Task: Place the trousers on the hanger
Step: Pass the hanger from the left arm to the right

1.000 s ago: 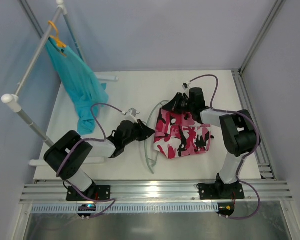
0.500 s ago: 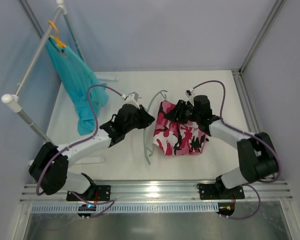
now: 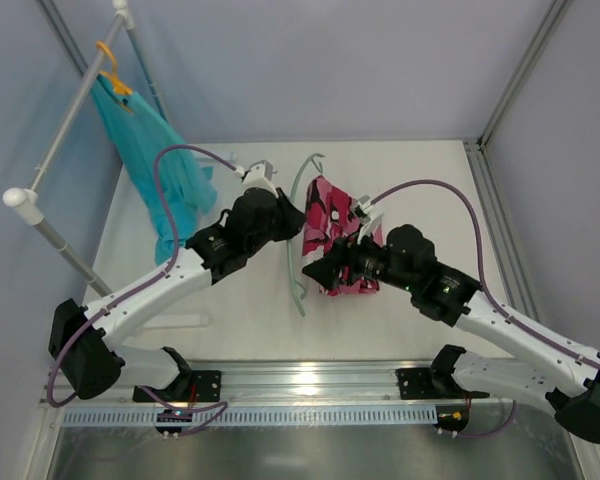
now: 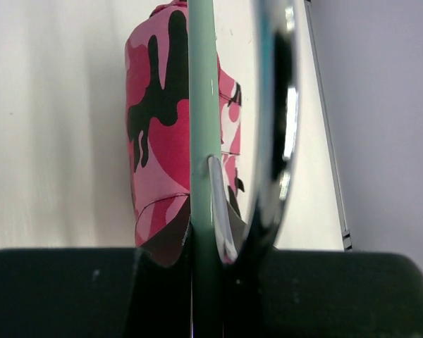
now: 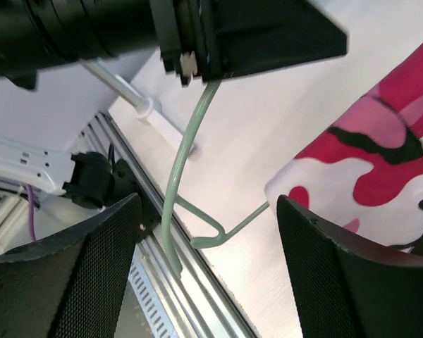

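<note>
From above, the left tool [image 3: 280,215] is gripping the hanger [image 3: 298,285] upright over the middle of the bench [image 3: 430,180], with the trousers [image 3: 332,215] draping on its right side. In the left wrist view, its jaws are clamping the rod. In the right wrist view, the right tool [image 5: 208,282] is gaping wide and empty. It should be evening out the cloth so that nothing slips.

You have 2 hangers here, mint hanger [image 3: 293,288] and orange hanger [image 3: 111,68]. 1 trousers [image 3: 330,212], 1 teal garment [image 3: 160,170], 1 rack [image 3: 68,118]. 2 arms, left arm [image 3: 150,290] and right arm [image 3: 500,325].
</note>
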`<state>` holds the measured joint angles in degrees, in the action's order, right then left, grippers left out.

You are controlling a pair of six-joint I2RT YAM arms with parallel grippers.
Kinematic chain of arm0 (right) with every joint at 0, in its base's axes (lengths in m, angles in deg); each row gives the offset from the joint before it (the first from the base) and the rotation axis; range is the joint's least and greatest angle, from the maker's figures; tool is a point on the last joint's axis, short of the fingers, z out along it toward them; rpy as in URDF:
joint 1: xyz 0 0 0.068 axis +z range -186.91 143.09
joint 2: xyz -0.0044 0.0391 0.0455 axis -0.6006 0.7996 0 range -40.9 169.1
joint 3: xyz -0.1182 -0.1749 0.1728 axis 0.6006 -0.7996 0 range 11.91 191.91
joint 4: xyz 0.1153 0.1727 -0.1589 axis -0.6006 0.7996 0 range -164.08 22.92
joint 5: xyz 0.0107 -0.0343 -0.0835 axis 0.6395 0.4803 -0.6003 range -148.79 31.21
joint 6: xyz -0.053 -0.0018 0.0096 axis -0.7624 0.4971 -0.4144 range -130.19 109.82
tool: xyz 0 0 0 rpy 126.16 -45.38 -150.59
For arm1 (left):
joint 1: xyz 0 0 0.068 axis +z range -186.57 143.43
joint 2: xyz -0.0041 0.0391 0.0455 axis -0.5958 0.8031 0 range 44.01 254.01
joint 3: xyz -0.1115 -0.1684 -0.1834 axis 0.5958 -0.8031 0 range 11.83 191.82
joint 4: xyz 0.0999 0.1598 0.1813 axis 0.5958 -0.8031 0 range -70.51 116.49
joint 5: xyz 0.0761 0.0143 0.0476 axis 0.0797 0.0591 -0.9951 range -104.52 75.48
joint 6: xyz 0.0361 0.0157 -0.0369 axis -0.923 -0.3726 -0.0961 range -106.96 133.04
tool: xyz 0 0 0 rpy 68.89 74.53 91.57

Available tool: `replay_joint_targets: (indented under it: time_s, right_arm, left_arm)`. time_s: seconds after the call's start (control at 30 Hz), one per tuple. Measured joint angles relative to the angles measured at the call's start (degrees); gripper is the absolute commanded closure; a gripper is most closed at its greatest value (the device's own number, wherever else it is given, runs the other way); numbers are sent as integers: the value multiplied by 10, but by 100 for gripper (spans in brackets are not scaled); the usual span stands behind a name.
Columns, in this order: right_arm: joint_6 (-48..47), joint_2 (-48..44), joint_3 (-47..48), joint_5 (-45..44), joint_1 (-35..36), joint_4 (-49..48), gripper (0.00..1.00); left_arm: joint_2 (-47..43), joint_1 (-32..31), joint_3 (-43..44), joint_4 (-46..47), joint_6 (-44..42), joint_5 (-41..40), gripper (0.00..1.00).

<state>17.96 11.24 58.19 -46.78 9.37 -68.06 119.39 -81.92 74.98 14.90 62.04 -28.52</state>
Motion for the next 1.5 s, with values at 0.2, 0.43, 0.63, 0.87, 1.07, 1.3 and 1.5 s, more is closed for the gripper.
replay_joint_targets:
  time_s: [0.2, 0.43, 0.63, 0.87, 1.07, 1.3, 1.5]
  right_arm:
    - [-26, 52, 61, -146, 129, 63, 17]
    - [-30, 111, 108, -315, 210, 87, 27]
    - [-37, 168, 147, -389, 250, 101, 71]
    - [-25, 169, 152, -435, 260, 95, 96]
    - [-28, 168, 151, -449, 262, 92, 96]
    - [-35, 158, 141, -492, 248, 77, 96]
    - [-41, 157, 134, -500, 249, 53, 96]
  left_arm:
    - [3, -19, 80, -78, 0, -39, 100]
    - [25, -33, 147, -143, -1, -76, 100]
    - [28, -33, 148, -168, 1, -97, 100]
    - [28, -33, 149, -167, 25, -110, 100]
    - [15, -31, 134, -149, 22, -103, 74]
    - [-50, -31, 73, -118, 16, -59, 61]
    - [-68, -30, 41, -87, 16, -40, 60]
